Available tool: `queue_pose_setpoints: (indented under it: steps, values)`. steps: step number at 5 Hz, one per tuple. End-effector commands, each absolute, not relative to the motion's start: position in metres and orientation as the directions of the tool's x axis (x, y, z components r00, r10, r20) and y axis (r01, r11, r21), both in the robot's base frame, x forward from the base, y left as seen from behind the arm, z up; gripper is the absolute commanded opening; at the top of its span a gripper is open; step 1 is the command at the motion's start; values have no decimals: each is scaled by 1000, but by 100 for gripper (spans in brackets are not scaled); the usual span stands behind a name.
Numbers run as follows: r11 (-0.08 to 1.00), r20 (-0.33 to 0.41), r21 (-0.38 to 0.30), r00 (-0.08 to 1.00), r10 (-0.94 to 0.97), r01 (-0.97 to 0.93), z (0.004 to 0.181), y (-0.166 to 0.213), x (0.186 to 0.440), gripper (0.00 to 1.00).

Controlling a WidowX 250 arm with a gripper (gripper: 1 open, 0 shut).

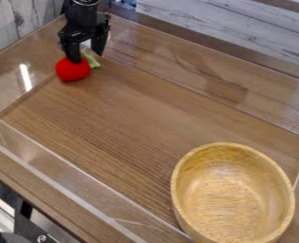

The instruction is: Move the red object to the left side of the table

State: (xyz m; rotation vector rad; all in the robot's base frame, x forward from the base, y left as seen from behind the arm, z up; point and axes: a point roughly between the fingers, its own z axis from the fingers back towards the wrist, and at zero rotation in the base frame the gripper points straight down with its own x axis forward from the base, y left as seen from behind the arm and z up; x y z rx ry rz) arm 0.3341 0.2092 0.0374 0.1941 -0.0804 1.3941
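Camera view, nearest first: a round, light wooden bowl (233, 196) sits at the lower right, its open top facing up and pale grain curving around the inside. Across at the lower left edge, dark cables or parts (15, 226) show with a bit of red among them; they are cut off by the frame, so I cannot tell what they belong to. Between them a clear low wall (91, 209) runs along the edge of the brown wood-grain table (158, 114).

Farther back, on the left side of the table near its far corner, lies the red toy fruit (72, 70). Its green leafy top (91, 63) points to the right of the picture. Just behind it is the black gripper (85, 46), its fingers spread apart, with a gap between them. Whether a fingertip touches the fruit, I cannot tell. Any lettering on the gripper is too small to read.

Beyond, a grey, streaky surface (19, 21) rises at the upper left, and another clear wall (240, 43) follows the far edge.
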Motion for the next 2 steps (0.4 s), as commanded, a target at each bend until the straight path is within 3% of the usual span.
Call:
queue_pose_setpoints:
  steps: [1,2]
  values:
    - [200,198,75,211,957,-977,57,214,331,100]
    - [229,196,88,242,950,-969,55,214,322,100]
